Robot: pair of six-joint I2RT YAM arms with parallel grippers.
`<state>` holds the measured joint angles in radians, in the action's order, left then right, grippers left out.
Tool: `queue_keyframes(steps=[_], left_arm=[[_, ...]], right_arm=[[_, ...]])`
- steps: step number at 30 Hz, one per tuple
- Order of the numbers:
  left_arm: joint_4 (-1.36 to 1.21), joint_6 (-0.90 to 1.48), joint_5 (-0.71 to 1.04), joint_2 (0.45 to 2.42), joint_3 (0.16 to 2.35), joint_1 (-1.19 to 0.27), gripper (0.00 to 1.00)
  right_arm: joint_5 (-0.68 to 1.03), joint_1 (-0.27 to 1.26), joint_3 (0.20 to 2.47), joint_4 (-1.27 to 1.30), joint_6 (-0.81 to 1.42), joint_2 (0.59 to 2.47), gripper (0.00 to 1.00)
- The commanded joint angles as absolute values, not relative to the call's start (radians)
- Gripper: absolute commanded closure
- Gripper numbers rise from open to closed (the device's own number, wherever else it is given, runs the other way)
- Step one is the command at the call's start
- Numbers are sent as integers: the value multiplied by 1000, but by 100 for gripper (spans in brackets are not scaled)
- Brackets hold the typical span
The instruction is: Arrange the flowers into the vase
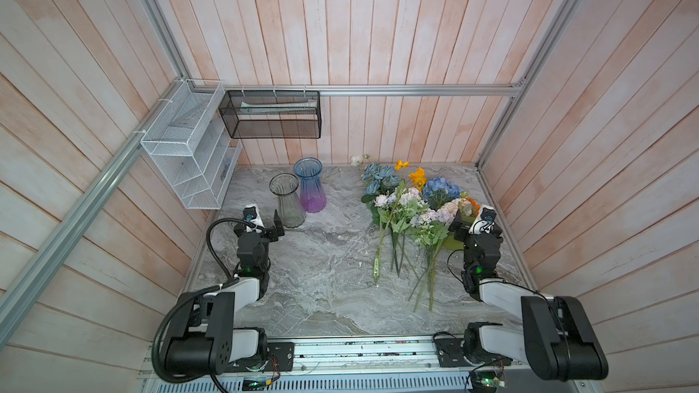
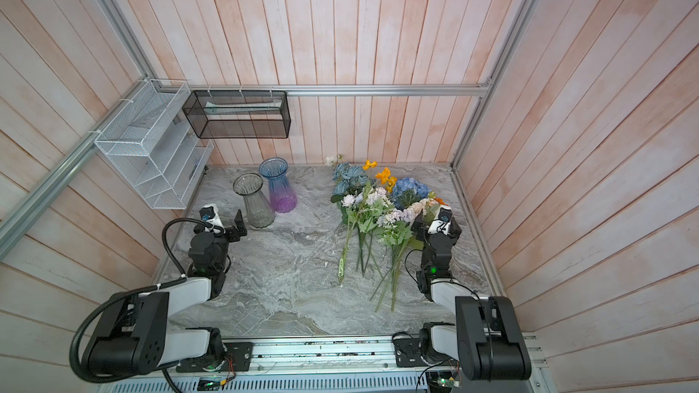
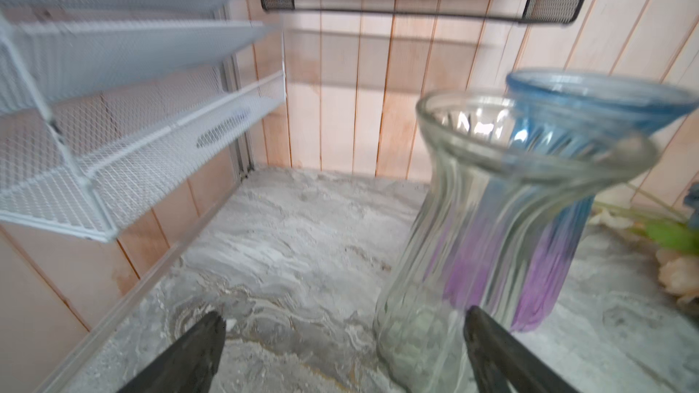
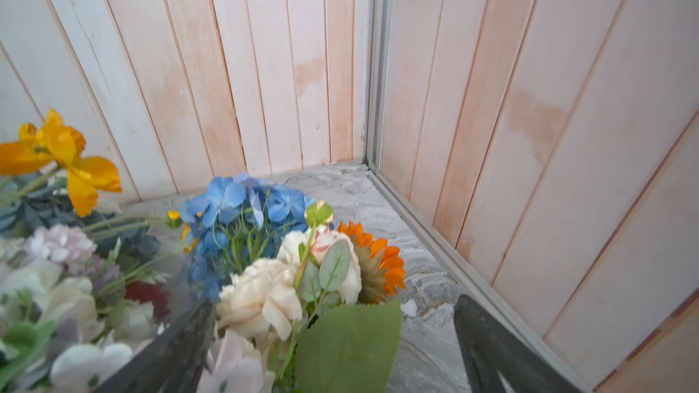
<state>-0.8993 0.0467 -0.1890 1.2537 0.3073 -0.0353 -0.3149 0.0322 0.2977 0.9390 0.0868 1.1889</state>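
Marbled worktop [image 1: 321, 258] in both top views: the flowers [image 1: 408, 202] lie to the right, stems running toward the robot, heads at the open right claw [image 1: 458, 223]. The clear vase [image 1: 289, 202] stands beside the open left claw [image 1: 278, 224]. Left wrist view: the vase is just ahead, off-centre. Right wrist view: peach roses [image 4: 261, 296] sit between the spread jaws, ungripped.

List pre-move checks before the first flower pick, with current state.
1. Left gripper open, empty: ok.
2. Right gripper open, holding nothing: ok.
3. Clear vase and blue-purple vase upright, mouths free: ok.
4. Flowers all lying on the table, none in a vase: ok.
5. Bunches separated for a single pick: not ok, they overlap.
6. Right fingers around a single bunch: cannot tell; peach roses sit between them in the right wrist view.
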Motion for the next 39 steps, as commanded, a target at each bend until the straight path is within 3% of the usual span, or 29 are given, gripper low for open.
queue_keyframes(steps=[1, 10, 23, 39], left_arm=[[-770, 69, -289, 1170, 334, -95, 0], [-655, 99, -256, 1169, 426, -240, 0], [-848, -23, -353, 1564, 617, -237, 0], [-871, 28, -465, 1736, 789, -188, 1]], right_arm=[[-316, 41, 386, 687, 188, 1119, 2], [-217, 113, 500, 535, 351, 1070, 2], [-172, 266, 569, 627, 306, 1130, 2], [-198, 284, 593, 677, 252, 1230, 2]])
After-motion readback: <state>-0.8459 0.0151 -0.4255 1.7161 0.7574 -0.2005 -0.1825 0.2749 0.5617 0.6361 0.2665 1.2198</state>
